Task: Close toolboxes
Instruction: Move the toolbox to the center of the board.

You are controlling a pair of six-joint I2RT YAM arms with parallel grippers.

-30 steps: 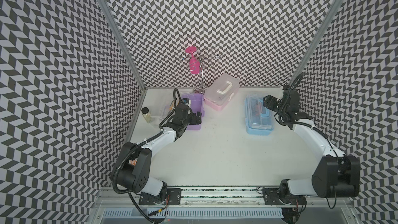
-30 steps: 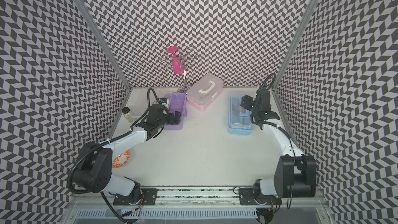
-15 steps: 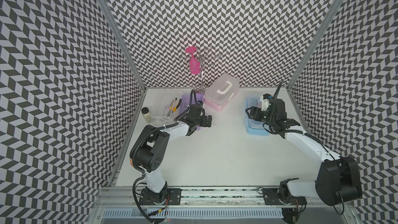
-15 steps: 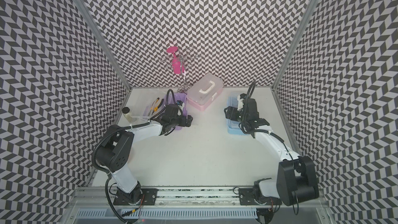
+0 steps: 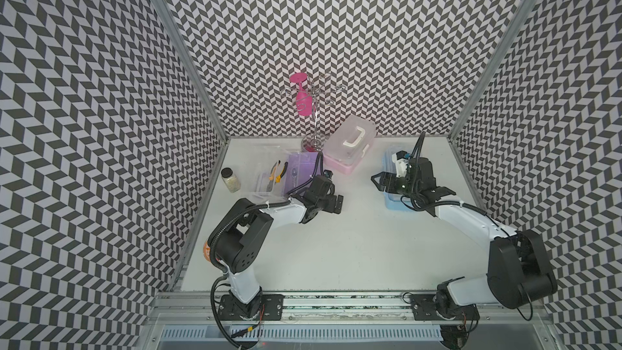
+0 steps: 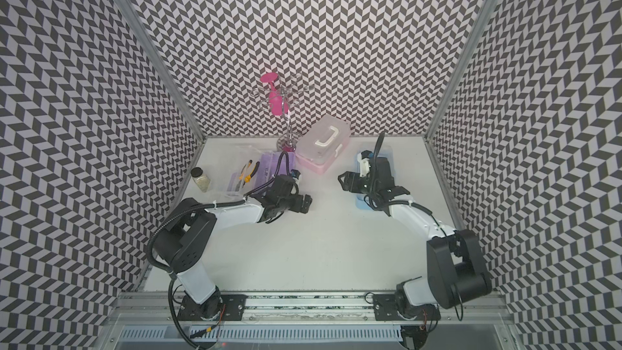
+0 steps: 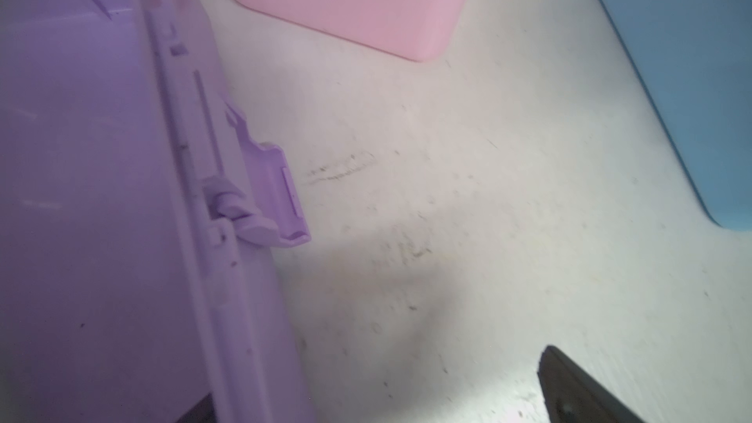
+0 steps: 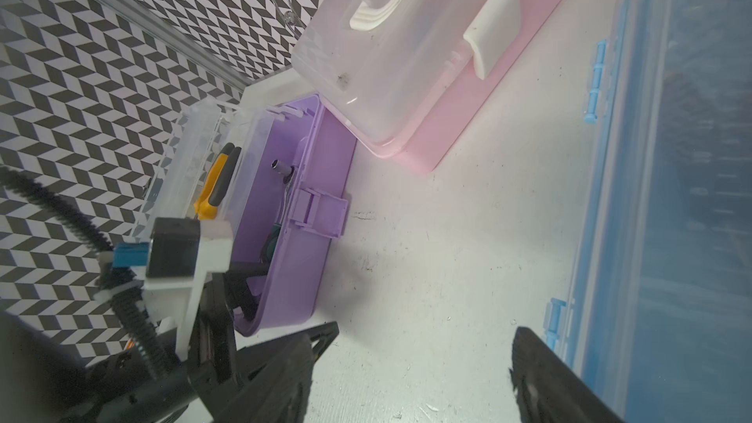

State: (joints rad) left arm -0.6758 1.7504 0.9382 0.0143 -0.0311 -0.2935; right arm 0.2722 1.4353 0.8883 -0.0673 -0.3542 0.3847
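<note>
So, R gripper [image 8: 425,329] gaped empty beside blue toolbox [image 8: 671,197]; L gripper [image 5: 335,203] likewise gaped, empty, by purple toolbox [image 5: 301,170].

No text, label, brand, number or sign can be read in any of the views; all the surfaces that show are plain or too blurred to tell.
</note>
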